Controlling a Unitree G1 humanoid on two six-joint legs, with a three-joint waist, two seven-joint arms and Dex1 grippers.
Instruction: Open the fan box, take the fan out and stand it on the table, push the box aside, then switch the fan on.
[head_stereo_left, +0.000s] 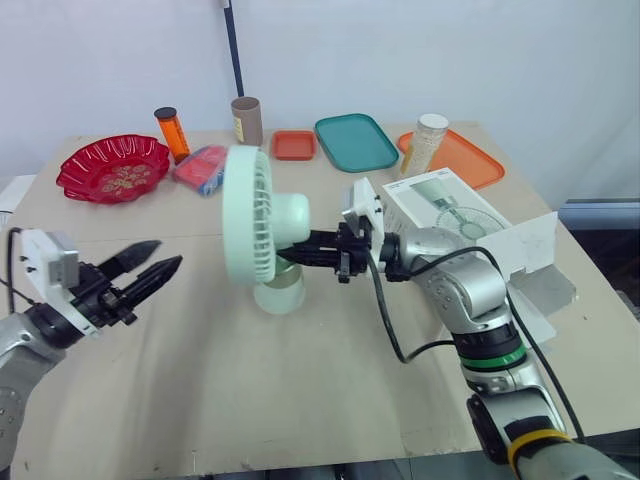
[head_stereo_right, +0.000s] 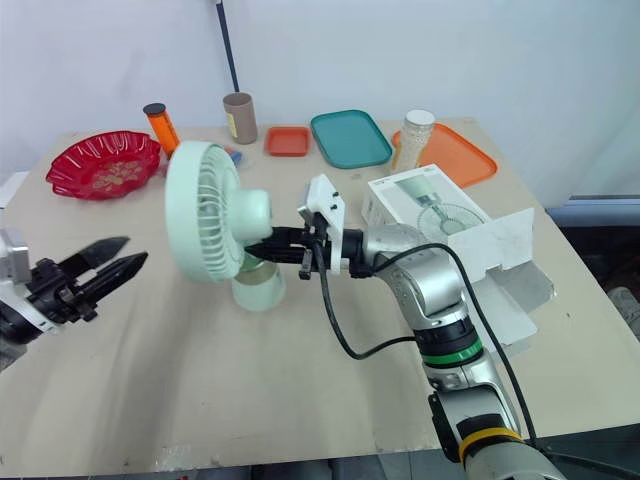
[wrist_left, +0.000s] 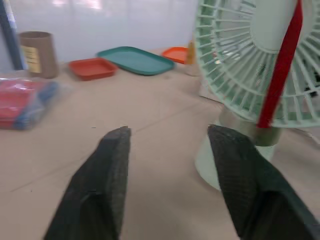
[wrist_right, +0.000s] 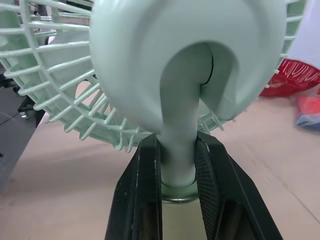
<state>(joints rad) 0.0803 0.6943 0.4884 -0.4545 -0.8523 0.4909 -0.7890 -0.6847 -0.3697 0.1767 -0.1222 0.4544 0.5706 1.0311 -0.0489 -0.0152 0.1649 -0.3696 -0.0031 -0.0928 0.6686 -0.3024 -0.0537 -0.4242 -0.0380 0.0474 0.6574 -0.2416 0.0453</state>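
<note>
Right wrist view shows the fan (wrist_right: 185, 60) lifted off the table (head_stereo_left: 300, 400), its neck clamped between the fingers of the right gripper (wrist_right: 178, 145). The opened box (head_stereo_left: 440, 205) lies just behind that arm; the left gripper (head_stereo_left: 167, 253) hangs spread, well apart.

Right claw (head_stereo_left: 292, 252) gripping fan (head_stereo_left: 247, 215), left claw (head_stereo_left: 165, 253) spread

Bare worktop (head_stereo_left: 220, 380) lies open between the left pincer (head_stereo_left: 168, 252) and the fan (head_stereo_left: 250, 215) — beyond the fan a red packet (head_stereo_left: 200, 168) stands in the way, to its right the box (head_stereo_left: 440, 200).
</note>
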